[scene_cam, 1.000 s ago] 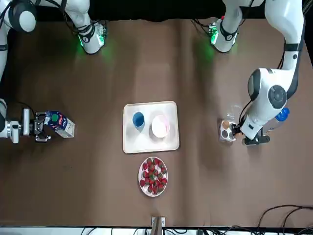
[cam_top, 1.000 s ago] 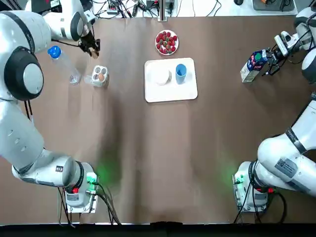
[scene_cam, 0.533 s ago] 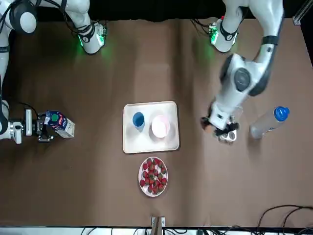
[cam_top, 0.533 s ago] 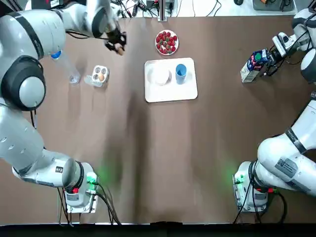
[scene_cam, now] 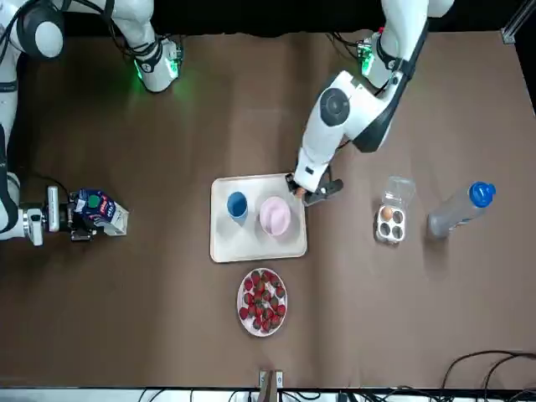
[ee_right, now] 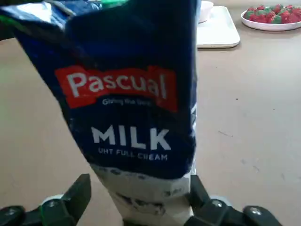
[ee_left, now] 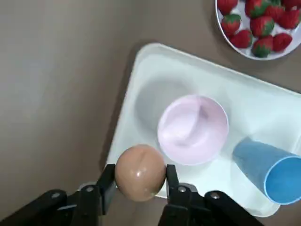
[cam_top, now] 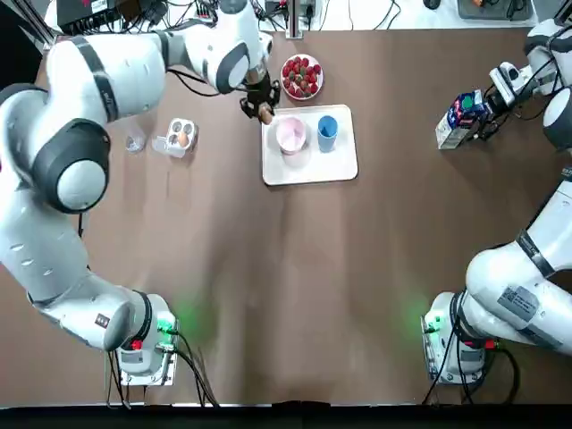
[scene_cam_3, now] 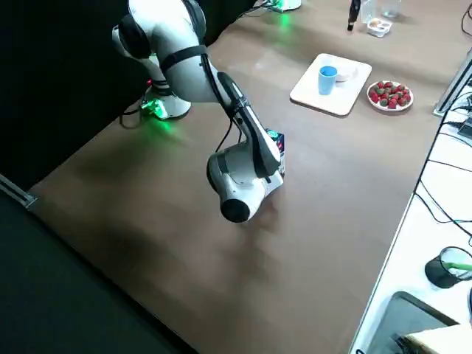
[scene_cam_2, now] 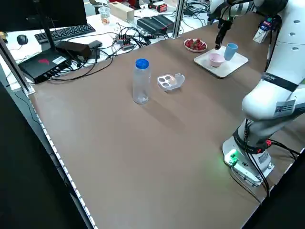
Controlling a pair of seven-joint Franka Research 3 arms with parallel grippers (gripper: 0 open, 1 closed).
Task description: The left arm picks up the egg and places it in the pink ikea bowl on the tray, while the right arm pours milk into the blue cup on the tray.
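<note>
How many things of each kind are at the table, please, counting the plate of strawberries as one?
tray: 1
bowl: 1
cup: 1
plate of strawberries: 1
bottle: 1
egg box: 1
milk carton: 1, between the right gripper's open fingers
egg: 2, one in the left gripper at the tray's edge, one in the egg box
Total: 9

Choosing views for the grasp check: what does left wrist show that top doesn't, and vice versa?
Left wrist only: both fingers of the left gripper pressed against the sides of the egg. Top only: the egg carton, and the right gripper at the milk carton. Both: tray, pink bowl, blue cup, strawberries, and the egg at the tray's edge, not yet in the bowl.
</note>
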